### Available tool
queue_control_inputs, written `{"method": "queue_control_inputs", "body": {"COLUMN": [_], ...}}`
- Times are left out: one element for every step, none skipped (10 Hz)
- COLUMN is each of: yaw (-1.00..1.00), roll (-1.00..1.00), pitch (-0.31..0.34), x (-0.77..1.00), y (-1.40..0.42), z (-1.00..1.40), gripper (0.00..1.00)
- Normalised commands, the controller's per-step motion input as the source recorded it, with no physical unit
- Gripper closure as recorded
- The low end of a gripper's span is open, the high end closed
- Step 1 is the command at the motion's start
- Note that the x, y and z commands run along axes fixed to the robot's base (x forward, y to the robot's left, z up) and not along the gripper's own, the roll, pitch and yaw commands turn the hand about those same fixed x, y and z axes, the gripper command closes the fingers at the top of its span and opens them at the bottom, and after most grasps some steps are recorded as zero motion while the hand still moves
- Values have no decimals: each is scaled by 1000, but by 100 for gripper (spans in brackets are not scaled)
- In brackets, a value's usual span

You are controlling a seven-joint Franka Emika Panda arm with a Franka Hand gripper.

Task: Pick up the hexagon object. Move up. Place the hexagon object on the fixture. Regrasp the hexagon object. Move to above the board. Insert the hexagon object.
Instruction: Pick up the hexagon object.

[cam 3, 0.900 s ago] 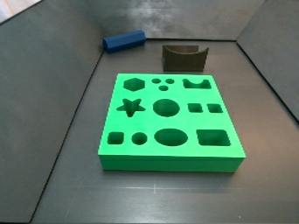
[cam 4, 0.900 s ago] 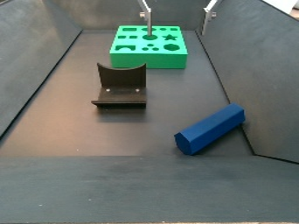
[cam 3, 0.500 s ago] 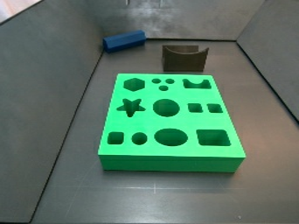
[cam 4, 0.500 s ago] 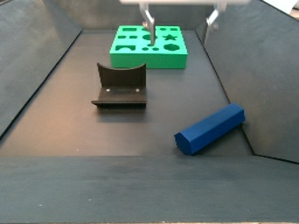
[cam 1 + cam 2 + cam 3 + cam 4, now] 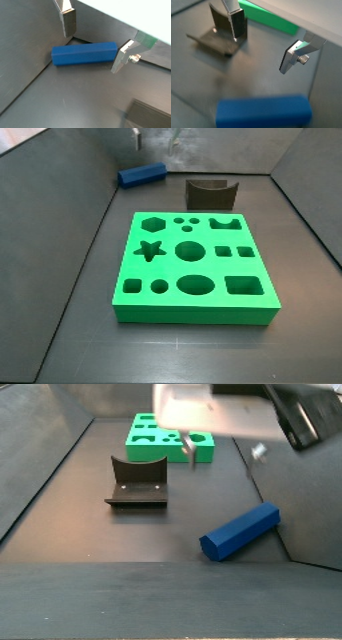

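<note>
Overhead, gripper (image 5: 95,39) jaws wide, empty, above hexagon object (image 5: 84,54).

Side view from high over near end of green board (image 5: 195,266), facing blue bar (image 5: 140,174) and fixture (image 5: 211,193) at far wall. Opposite side view sits high behind bar (image 5: 242,531), board (image 5: 170,438) far. Both wrist views look down past gripper (image 5: 95,41) (image 5: 260,44), close on bar (image 5: 263,111).
</note>
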Motion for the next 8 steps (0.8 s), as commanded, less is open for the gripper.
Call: {"method": "queue_control_inputs", "body": {"yaw": [-329, -349, -517, -683, -734, -783, -803, -777], "roll": [0, 0, 0, 0, -1, -26, -39, -41], "pitch": [0, 0, 0, -43, -141, -163, -176, -177], "x": [-557, -537, -374, -9, 0, 31, 80, 89], "y": [566, 549, 323, 100, 49, 0, 0, 11], "z": [-517, -523, -683, -771, -820, -771, -751, -746], "gripper": [0, 0, 0, 0, 0, 0, 0, 0]}}
